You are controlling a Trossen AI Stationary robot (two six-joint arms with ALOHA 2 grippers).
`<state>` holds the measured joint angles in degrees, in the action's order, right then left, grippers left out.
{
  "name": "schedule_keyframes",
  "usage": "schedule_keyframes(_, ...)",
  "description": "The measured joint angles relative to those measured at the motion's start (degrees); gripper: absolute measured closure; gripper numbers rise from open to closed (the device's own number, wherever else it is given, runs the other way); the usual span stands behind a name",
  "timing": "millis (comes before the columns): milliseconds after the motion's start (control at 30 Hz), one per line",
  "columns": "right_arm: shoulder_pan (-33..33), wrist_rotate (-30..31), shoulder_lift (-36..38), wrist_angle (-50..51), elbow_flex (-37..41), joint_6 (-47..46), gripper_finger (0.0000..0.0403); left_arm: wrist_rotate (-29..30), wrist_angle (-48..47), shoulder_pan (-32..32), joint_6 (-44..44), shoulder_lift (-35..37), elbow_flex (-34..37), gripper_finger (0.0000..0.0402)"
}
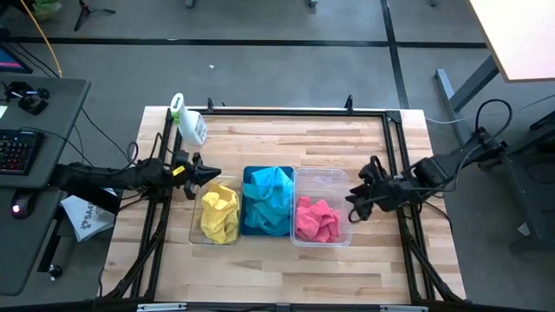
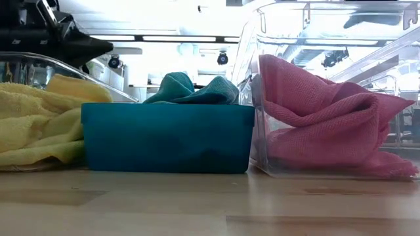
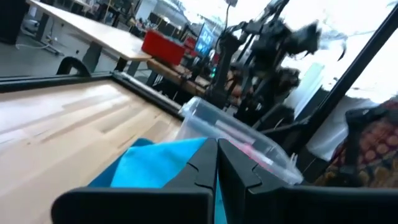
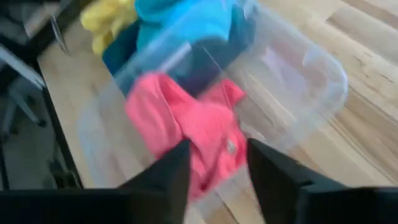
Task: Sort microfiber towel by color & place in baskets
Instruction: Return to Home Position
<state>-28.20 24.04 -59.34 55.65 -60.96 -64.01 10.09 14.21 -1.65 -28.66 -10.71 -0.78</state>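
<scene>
Bench [image 1: 260,269] from above: three bins stand side by side between the two grippers. The left gripper [image 1: 211,176] hangs at the far edge of the left clear bin [image 1: 195,236], with the yellow cloths [image 1: 218,212] heaped just in front of its tip. Next out from it is the teal bin [image 1: 247,173], holding the blue cloths [image 1: 269,204]. The right gripper [image 1: 353,204] sits just beside the outer wall of the right clear bin [image 1: 323,176], and the pink cloths [image 1: 316,221] lie close to it inside. A bottle [image 1: 189,121] lies behind the left gripper, near the bench's far edge.

At bench level, the left gripper [image 2: 98,46] shows dark above the yellow cloths [image 2: 39,124]. Beside them is the teal bin [image 2: 167,141], and the blue cloths [image 2: 190,90] rise over its rim. The pink cloths [image 2: 321,124] are piled against the wall of the right clear bin [image 2: 315,19].

From the left wrist, the left gripper's fingers [image 3: 202,168] are pressed together with nothing between them. Just past them lie the blue cloths [image 3: 155,168], then the right clear bin [image 3: 211,112] with some pink in it. The right arm [image 3: 273,37] is beyond.

From the right wrist, the right gripper's fingers [image 4: 171,174] stand wide apart and hold nothing. The pink cloths [image 4: 186,118] lie straight ahead of them in the right clear bin [image 4: 329,74]. Farther off are the teal bin [image 4: 121,56], the blue cloths [image 4: 180,15] and the yellow cloths [image 4: 106,18].
</scene>
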Motion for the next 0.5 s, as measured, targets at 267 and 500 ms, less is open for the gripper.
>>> schedule_keyframes(267, -10.0, 4.06, 12.99, -5.18, 12.16, 0.38, 0.0393, 0.0, 0.71, 0.02, -2.82, 0.14, -0.04, 0.0401)
schedule_keyframes(500, -5.19, 11.91, 29.53, -29.22, 25.58, 22.18, 0.04, -0.59, 0.31, 0.02, -2.75, 0.12, -0.04, 0.0401)
